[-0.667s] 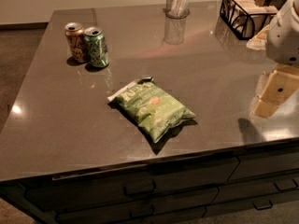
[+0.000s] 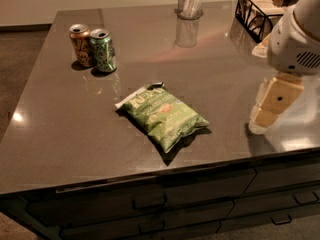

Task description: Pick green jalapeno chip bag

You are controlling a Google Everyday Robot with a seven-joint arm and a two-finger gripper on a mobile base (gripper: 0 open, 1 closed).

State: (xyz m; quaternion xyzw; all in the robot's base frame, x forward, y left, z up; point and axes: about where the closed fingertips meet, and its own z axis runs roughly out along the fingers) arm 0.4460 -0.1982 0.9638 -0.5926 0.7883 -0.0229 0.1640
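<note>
The green jalapeno chip bag (image 2: 165, 116) lies flat on the dark countertop (image 2: 65, 129), near its front edge, turned diagonally, with a white crimped end toward the back left. It is light green with pale lettering and a small red-orange mark. My gripper (image 2: 265, 115) hangs at the right side of the view, above the countertop, well to the right of the bag and apart from it. The white arm housing (image 2: 295, 39) sits above it. Nothing shows in the gripper.
A green drink can (image 2: 103, 50) and an orange-brown can (image 2: 81, 45) stand together at the back left. A clear cup (image 2: 190, 1) stands at the back centre. A black wire basket (image 2: 260, 11) is at the back right. Drawers (image 2: 150, 204) run below the front edge.
My gripper and arm have moved a little to the left, toward the bag. The bag and cans have not moved.
</note>
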